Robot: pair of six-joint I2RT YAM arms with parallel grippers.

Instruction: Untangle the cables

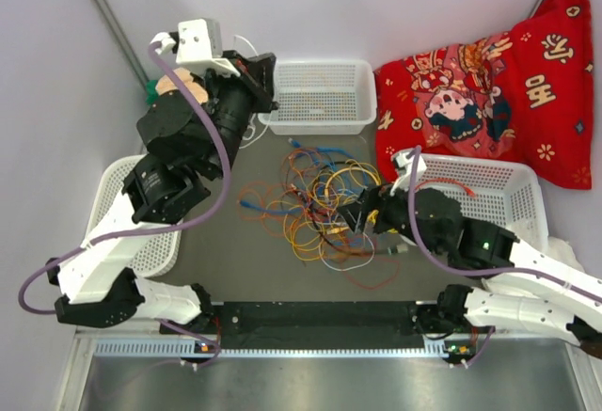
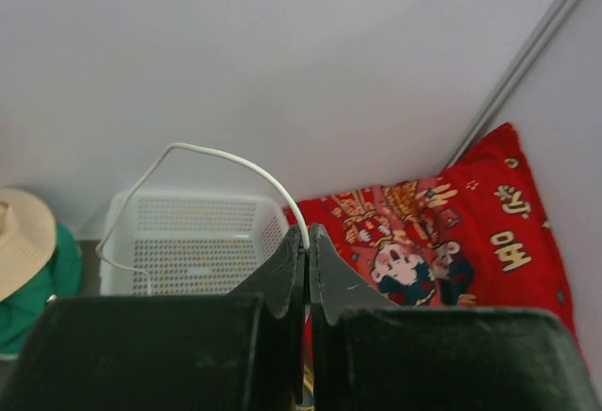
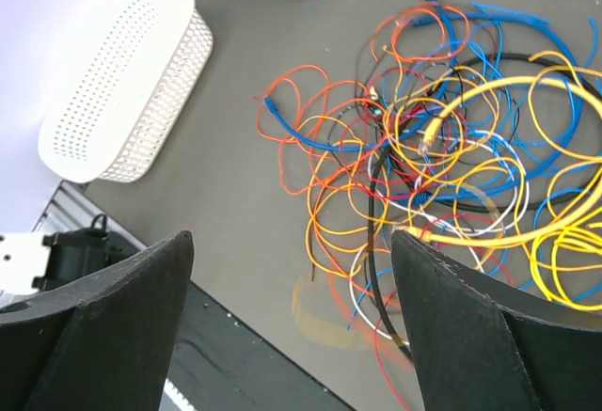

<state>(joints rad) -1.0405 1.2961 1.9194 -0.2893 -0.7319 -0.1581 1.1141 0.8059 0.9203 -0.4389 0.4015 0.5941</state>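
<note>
Seen from above, the tangled thin yellow, orange, blue, red, white and black cables lie mid grey bench, right claw at their 3 o'clock edge. The left wrist view shows the left claw pinched together on a thin white cord arching toward 10 o'clock. In the right wrist view, its black fingers stand wide apart, empty, the cables at 2 o'clock.
</note>
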